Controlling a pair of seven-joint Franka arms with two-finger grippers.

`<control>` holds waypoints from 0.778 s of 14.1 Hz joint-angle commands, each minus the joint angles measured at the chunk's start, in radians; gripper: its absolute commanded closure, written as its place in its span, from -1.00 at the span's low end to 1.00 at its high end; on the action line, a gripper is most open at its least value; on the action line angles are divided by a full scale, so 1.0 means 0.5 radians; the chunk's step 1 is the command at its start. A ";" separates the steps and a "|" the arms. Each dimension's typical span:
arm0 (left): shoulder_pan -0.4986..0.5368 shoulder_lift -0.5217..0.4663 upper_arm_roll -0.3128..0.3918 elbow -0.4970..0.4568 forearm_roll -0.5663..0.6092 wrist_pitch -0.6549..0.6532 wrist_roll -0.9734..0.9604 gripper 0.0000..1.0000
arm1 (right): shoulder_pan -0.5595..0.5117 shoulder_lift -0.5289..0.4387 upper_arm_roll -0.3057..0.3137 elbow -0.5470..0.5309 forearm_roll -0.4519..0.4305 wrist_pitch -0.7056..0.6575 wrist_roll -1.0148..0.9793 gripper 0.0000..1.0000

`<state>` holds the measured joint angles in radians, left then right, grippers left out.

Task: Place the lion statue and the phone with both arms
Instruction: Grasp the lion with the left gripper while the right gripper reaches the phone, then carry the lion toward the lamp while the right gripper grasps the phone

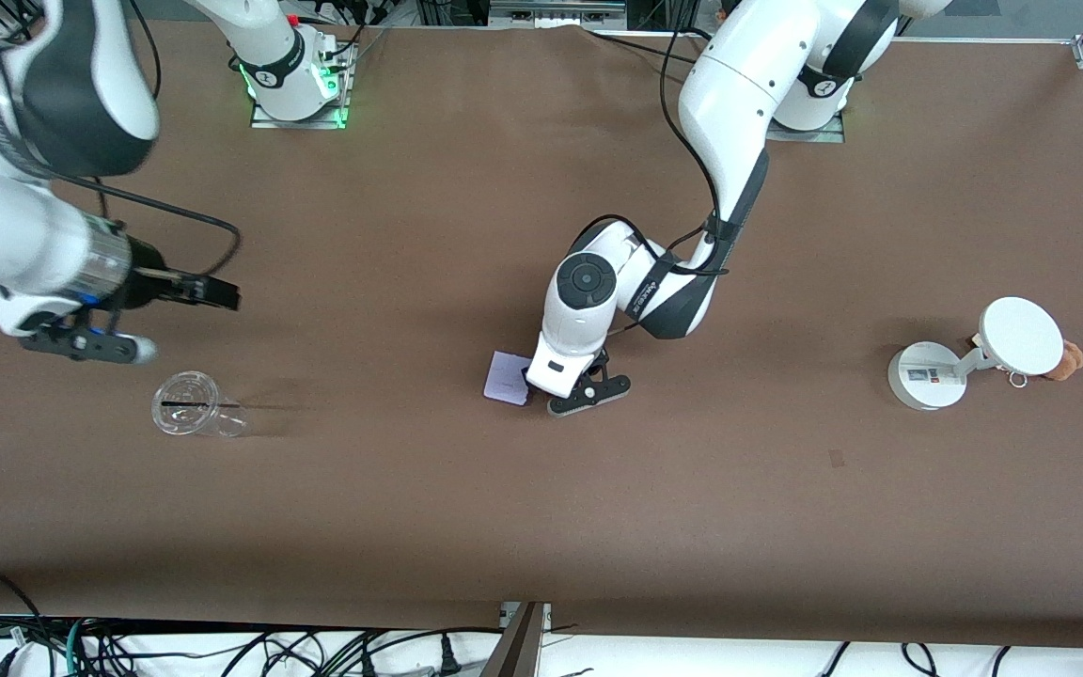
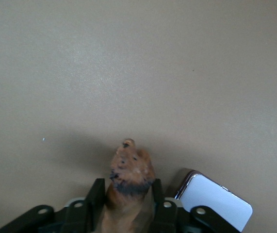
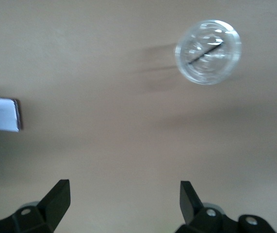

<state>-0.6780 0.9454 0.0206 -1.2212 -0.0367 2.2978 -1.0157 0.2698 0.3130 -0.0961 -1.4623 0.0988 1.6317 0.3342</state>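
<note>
Lion statue (image 2: 128, 182): orange-brown, dark-maned figurine clamped between the fingers (image 2: 95, 199) of the left gripper (image 1: 568, 387) at the middle of the table (image 1: 541, 527). Its lower body is cut off by the left wrist view's edge, and in the front view the gripper body hides it entirely.

Phone (image 1: 508, 378): pale lavender rectangle lying flat on the table, just beside the left gripper on the side toward the right arm's end. One corner is hidden under the gripper in the front view. Faint marks on its face cannot be read.

Right gripper (image 1: 142, 320): hangs over the table toward the right arm's end, above and beside a clear plastic cup (image 1: 196, 406); its fingers (image 3: 58, 198) stand wide apart and hold nothing.

A white stand (image 1: 969, 362) sits toward the left arm's end. Small labels on its round base are illegible. A brown plush (image 1: 1068, 359) with a keyring is mostly hidden by the stand's round top.
</note>
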 commanded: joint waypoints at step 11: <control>0.481 -0.396 0.011 -0.254 0.006 -0.092 0.910 1.00 | 0.552 0.570 -0.010 0.056 0.011 0.850 1.000 -1.00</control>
<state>-0.4850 0.8373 0.0378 -1.2284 -0.0367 2.2529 -0.6720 0.4957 0.5446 -0.0917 -1.4620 0.0998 1.9920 0.7475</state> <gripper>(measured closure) 0.643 0.000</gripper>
